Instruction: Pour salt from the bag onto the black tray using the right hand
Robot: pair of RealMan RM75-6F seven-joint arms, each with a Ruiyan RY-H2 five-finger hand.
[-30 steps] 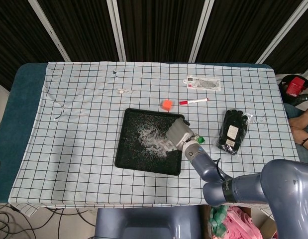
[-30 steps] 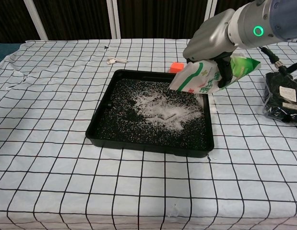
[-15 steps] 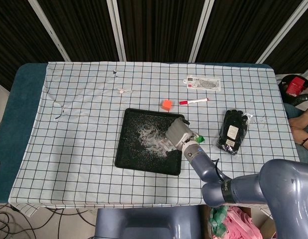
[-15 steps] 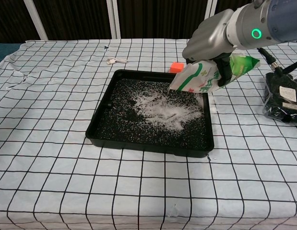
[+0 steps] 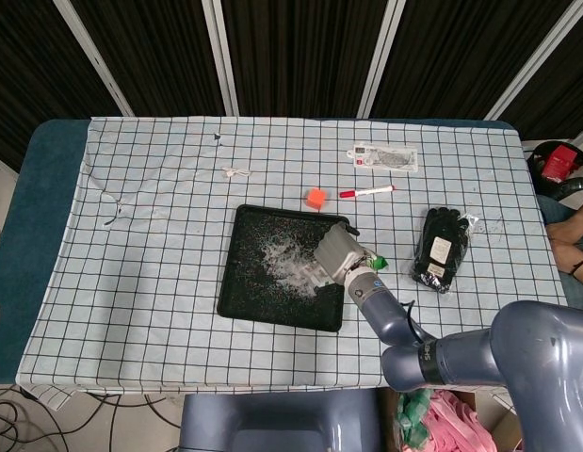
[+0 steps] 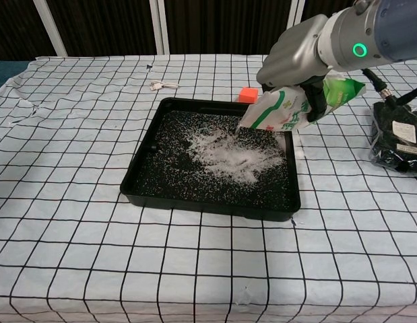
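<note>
Checked cloth [image 6: 73, 168] covers the table before dark panels; right robot hand [image 6: 296, 57] grips tilted salt bag [image 6: 279, 111].

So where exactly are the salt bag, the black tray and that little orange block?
salt bag [image 6: 279, 113], chest view, in the right hand over the tray.
black tray [image 6: 195, 204], chest view, flat on the table.
orange block [image 5: 315, 197], head view, on the table.

A robot test lab: checkered cloth [image 5: 159, 282] over a table, dark slatted panels [image 5: 300, 47] behind.
</note>
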